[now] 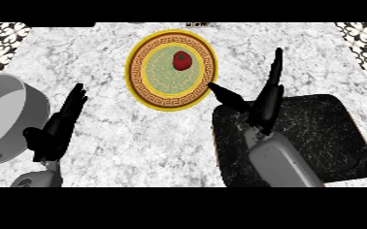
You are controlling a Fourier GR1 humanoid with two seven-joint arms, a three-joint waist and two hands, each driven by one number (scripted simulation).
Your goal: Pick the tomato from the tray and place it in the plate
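I see the tomato (pixel 181 61) already lying in the plate (pixel 133 73), a little above and right of its middle, well inside the patterned rim. It is nearly round, so I read no long axis worth aligning to. My right hand (pixel 264 107) is the nearer one. Its fingers are straight and spread from the thumb, holding nothing, and the tomato lies up and to the left of the thumb tip, which reaches the plate's lower-right rim; I cannot tell whether it touches. That hand sits over the dark tray (pixel 315 136), whose left edge is just beside the plate. My left hand (pixel 52 133) rests with straight fingers at the left, near a grey pot (pixel 18 116). I judge the placing done; drawing the right hand back and down over the tray looks unobstructed.
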